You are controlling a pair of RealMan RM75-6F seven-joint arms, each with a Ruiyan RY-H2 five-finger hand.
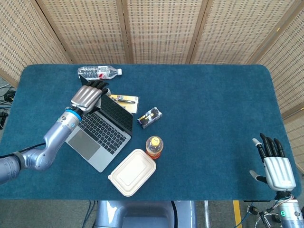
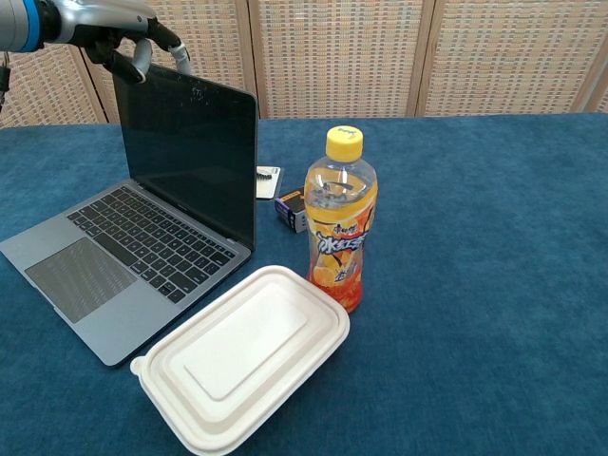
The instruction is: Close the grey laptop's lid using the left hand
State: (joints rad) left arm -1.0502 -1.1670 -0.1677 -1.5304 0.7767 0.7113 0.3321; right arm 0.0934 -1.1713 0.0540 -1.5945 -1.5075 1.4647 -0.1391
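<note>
Orange drink bottle [image 2: 341, 228], white lidded container [image 2: 244, 356], clear water bottle [image 1: 99, 72], small box [image 1: 150, 117]

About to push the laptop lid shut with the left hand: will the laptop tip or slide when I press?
The laptop probably won't tip: its wide base lies flat on the carpeted table, which should resist sliding. The lid looks thin and rigid, so it should swing as one piece. The left hand sits at one top corner; pressing there may twist it slightly.
</note>
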